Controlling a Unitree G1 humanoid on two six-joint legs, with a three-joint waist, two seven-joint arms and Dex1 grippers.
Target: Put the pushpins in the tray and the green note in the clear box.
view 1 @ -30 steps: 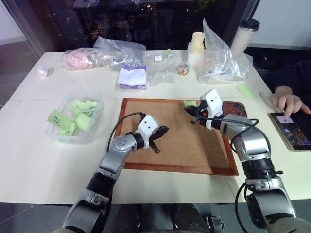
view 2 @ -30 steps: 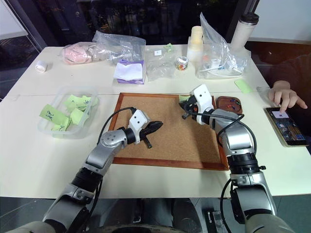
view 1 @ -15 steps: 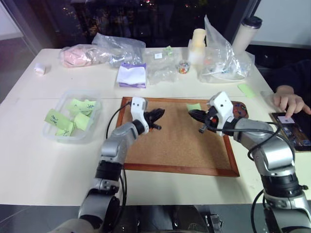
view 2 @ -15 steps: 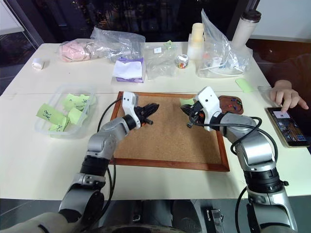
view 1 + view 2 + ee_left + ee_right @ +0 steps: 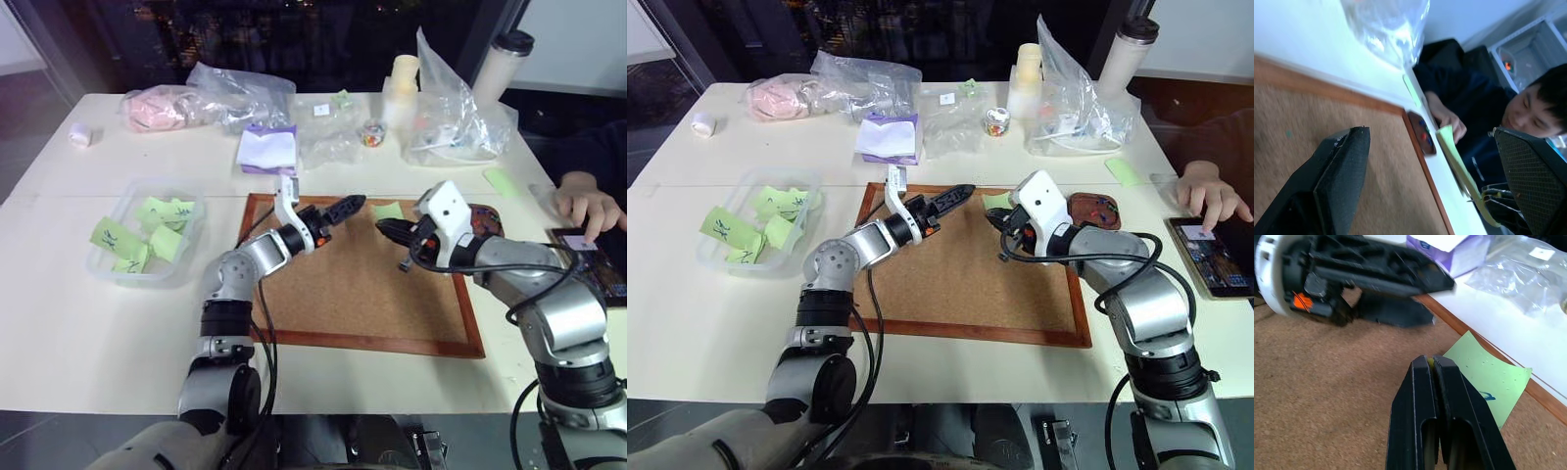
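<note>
The right tool (image 5: 384,227) is clamped on the green note (image 5: 390,211) over the cork board's (image 5: 362,294) far edge. The left tool (image 5: 345,206), fingers apart, points at it from just left. The clear box (image 5: 191,240) lies far left, nearer the left arm.

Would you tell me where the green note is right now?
The green note is pinched in the shut right gripper over the cork board's far edge, facing the open left gripper.

A cream table (image 5: 118,323) stands before dark windows (image 5: 245,39) showing night lights.
</note>
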